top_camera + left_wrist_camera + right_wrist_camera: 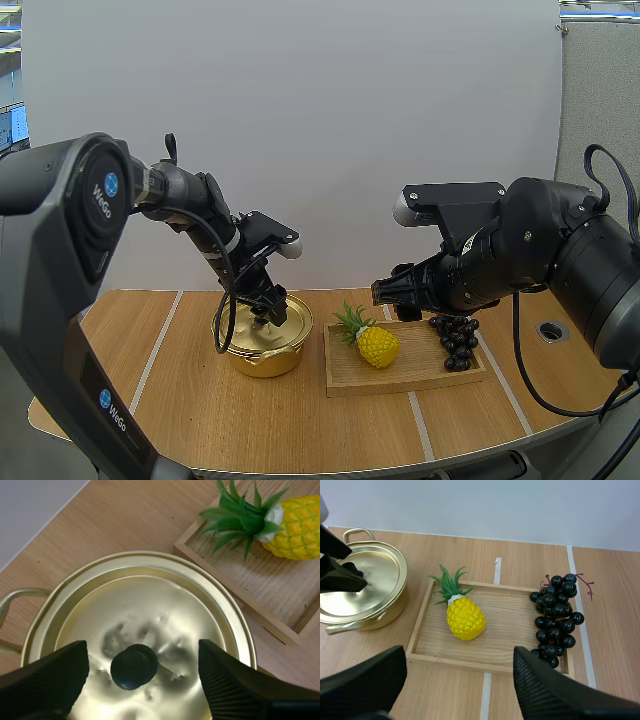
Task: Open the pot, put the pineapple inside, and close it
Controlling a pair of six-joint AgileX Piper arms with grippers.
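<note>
Gold metal pot (262, 358), lower centre-left of the high view, on the pale wooden table (180, 400). Its shiny gold lid (150, 610) is seated, so the inside is hidden. The left gripper (142, 647) hangs over the lid, fingers spread wide on either side of the round black knob (134, 666) and clear of it. The lid looks thin and slick, and the knob is likely the only sound hold. Shallow wooden tray (400, 385), lower centre-right, just beside the pot, holds a small yellow pineapple with green crown (377, 346) at its left end and a bunch of dark grapes (457, 345) at its right end. The right gripper (383, 292) hovers above the tray, fingers apart, holding nothing. The pineapple probably handles light and stiff, with a bumpy skin that grips well; take it across the yellow body, not the leaves.
</note>
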